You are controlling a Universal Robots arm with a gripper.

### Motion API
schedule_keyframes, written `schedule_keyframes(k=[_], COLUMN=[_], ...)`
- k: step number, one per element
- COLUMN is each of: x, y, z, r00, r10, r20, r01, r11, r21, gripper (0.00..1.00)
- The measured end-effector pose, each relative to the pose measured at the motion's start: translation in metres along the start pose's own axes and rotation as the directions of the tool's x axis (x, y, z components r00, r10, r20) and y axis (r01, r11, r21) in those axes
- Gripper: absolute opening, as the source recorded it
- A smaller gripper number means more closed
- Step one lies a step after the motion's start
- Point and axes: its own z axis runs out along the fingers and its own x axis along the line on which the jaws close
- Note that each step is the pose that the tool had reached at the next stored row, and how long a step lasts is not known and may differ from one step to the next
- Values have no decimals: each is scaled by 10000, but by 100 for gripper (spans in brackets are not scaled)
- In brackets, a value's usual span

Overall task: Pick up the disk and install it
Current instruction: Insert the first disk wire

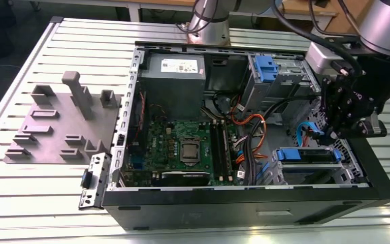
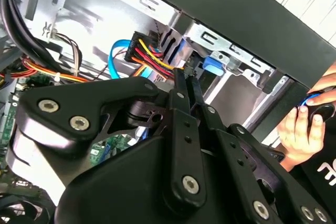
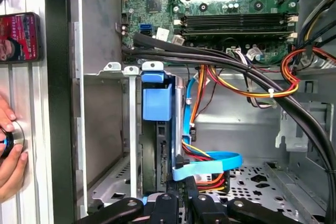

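Now gripper (image 2: 185, 74) pinched narrow inside case (image 1: 249, 203); first wrist view adds disk (image 3: 157, 124) seated.

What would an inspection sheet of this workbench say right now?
Surface: ribbed silver metal table, carrying an open black computer case.
Job's things: silver disk with blue plastic rails, apparently slotted in the case's drive cage.
Clutter: grey plastic plate with upright blocks, beside the case.
Grippers: black gripper, inside the case beside the drive cage.
Cables: flat blue ribbon cable and red-yellow-black wire bundle near the gripper.
Surroundings: a person's hand on a round knob outside the case; a lit phone nearby.
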Motion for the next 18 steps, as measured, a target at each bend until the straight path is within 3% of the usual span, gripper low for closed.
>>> schedule_keyframes(k=[3,7,12,16,18], x=[22,42,98,108,108], y=[23,60,96,143,146], z=[6,6,16,22,23], r00=[10000,10000,10000,10000,10000], r10=[4,22,45,41,38], r20=[3,12,19,61,70], r01=[-4,-22,-46,-44,-42], r11=[10000,9996,9988,9982,9982], r21=[62,277,486,598,605], gripper=[16,16,16,16,16])
